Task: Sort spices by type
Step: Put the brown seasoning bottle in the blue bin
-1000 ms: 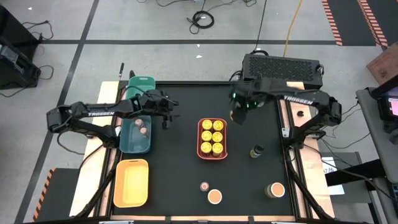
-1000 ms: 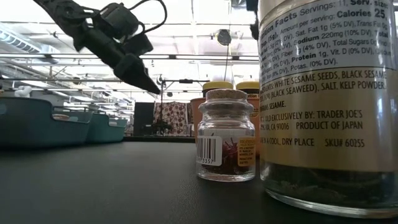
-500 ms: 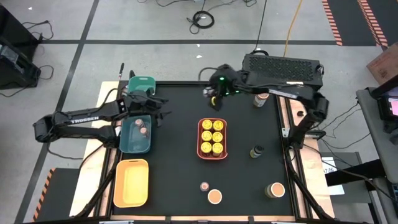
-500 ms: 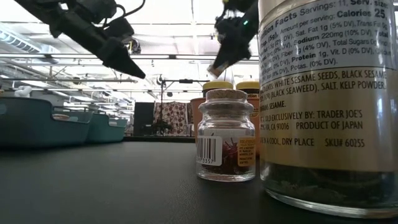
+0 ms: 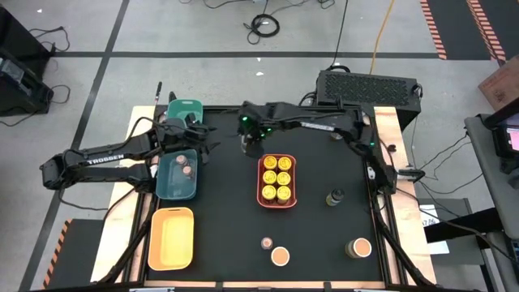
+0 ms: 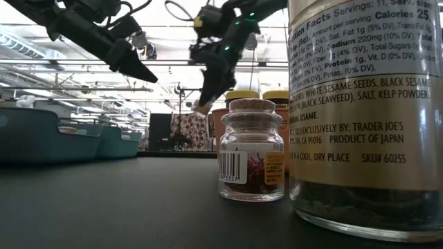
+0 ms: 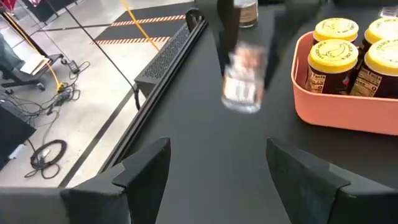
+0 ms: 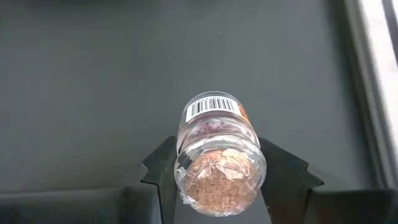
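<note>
Glass, so hard, slick and breakable: the cork-topped jar point(image 8: 217, 152) hangs above the table beside the coral tray point(image 5: 261, 180), pinched by its body in the right gripper point(image 5: 252, 144). Left gripper point(image 5: 204, 146) hovers half-open and empty by the teal tray point(image 5: 165, 185).

A small clear cork-topped jar point(image 8: 217, 155) is sitting clamped between the right gripper point(image 8: 219, 180) fingers, cork end facing its wrist, held in the air.

Clear glossy glass jar point(image 8: 217, 146) with rough cork stopper, glossy coral plastic tray point(image 5: 276, 201), matt black tabletop point(image 5: 324, 235)
</note>
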{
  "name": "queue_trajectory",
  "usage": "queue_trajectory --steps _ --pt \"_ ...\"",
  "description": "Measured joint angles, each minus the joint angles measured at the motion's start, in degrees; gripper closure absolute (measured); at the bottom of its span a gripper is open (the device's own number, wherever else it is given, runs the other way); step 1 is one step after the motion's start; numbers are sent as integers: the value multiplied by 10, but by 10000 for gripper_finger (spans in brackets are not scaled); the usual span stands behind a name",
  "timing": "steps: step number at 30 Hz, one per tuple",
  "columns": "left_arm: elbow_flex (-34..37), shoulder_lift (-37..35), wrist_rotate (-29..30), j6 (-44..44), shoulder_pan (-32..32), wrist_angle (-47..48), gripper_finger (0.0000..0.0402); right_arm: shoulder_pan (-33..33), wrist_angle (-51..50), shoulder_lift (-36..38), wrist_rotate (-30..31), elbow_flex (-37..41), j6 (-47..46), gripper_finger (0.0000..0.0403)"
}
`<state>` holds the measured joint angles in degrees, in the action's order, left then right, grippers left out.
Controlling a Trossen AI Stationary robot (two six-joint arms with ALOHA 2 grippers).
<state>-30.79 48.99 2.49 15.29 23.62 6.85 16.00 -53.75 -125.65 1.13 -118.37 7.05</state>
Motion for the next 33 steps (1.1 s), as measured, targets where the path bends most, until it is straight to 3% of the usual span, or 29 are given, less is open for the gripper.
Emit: queue_trajectory --steps 6,12,21,33 --pt "0 0 14 7 0 3 134 -24 -15 -81 -16 -67 15 239" --pt "0 0 42 17 0 18 134 -43 -25 -124 -45 -77 25 239" --pt "0 0 55 16 0 16 134 -54 -66 -139 -45 -77 25 232" --pt "0 0 55 16 0 17 134 -53 -65 -138 -45 -77 26 168"
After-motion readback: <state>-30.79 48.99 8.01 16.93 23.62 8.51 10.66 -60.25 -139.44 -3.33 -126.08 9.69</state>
